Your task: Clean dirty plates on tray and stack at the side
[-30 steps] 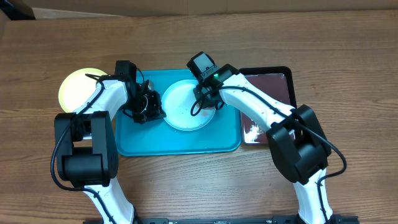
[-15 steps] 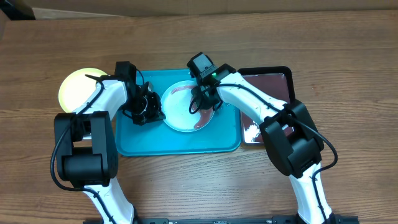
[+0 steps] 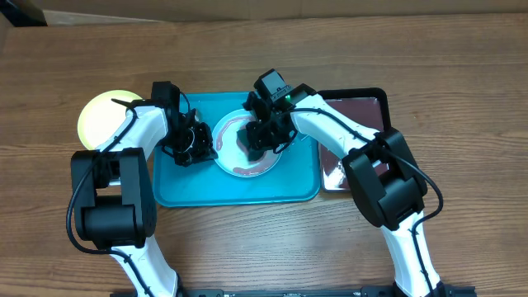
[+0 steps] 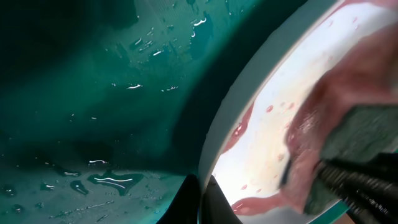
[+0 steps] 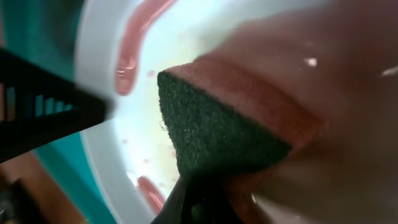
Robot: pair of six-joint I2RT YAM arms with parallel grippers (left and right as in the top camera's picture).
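Note:
A pale round plate [image 3: 233, 157] lies on the turquoise tray [image 3: 239, 191], smeared with pinkish liquid. My left gripper [image 3: 204, 149] is shut on the plate's left rim; in the left wrist view its dark fingertips [image 4: 189, 202] pinch the plate's edge [image 4: 219, 134]. My right gripper [image 3: 261, 137] is shut on a sponge and presses it onto the plate. The right wrist view shows the sponge [image 5: 224, 134], dark green with a pink-soaked side, against the plate [image 5: 102, 134]. A yellow-green plate [image 3: 101, 115] rests on the table left of the tray.
A black tray [image 3: 356, 111] holding reddish liquid sits right of the turquoise tray, partly under my right arm. Water drops lie on the turquoise tray's floor [image 4: 93, 93]. Bare wooden table surrounds both trays.
My right gripper slid the sponge from the plate's upper right towards its middle. Pinkish smears have spread over the plate. The left gripper kept its hold on the rim.

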